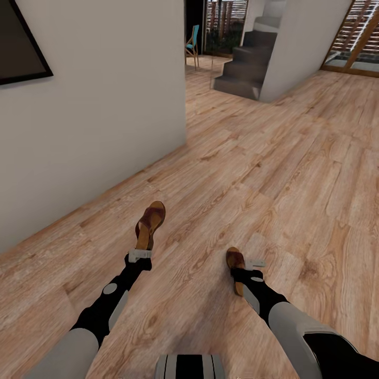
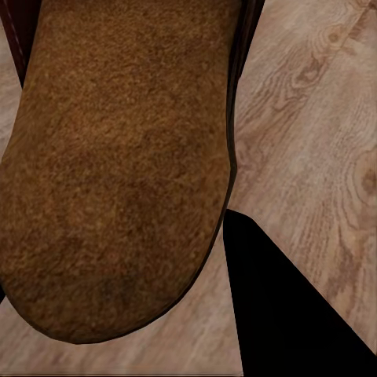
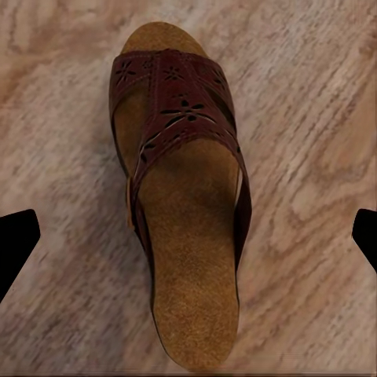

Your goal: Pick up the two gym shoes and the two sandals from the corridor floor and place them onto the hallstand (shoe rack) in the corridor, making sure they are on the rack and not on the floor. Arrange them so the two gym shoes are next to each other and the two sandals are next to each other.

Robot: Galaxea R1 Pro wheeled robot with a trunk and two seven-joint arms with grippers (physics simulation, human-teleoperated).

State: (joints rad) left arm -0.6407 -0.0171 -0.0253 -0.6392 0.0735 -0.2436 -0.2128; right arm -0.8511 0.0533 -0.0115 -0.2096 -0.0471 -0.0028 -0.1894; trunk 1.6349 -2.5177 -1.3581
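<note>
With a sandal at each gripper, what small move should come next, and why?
Probably lower the open right gripper and close it on its sandal: the left gripper seems to hold one sandal, the right gripper is at the other sandal, and ahead lie wall and floor.

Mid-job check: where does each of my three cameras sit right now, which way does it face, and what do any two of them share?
Head view: high on the robot, facing forward and down the corridor floor; both arms, left gripper, right gripper.
Left wrist view: by the left gripper, close on a sandal's footbed.
Right wrist view: by the right gripper, above the other sandal; dark fingertips at the edges.
Shared: head and wrist views show both sandals.
</note>
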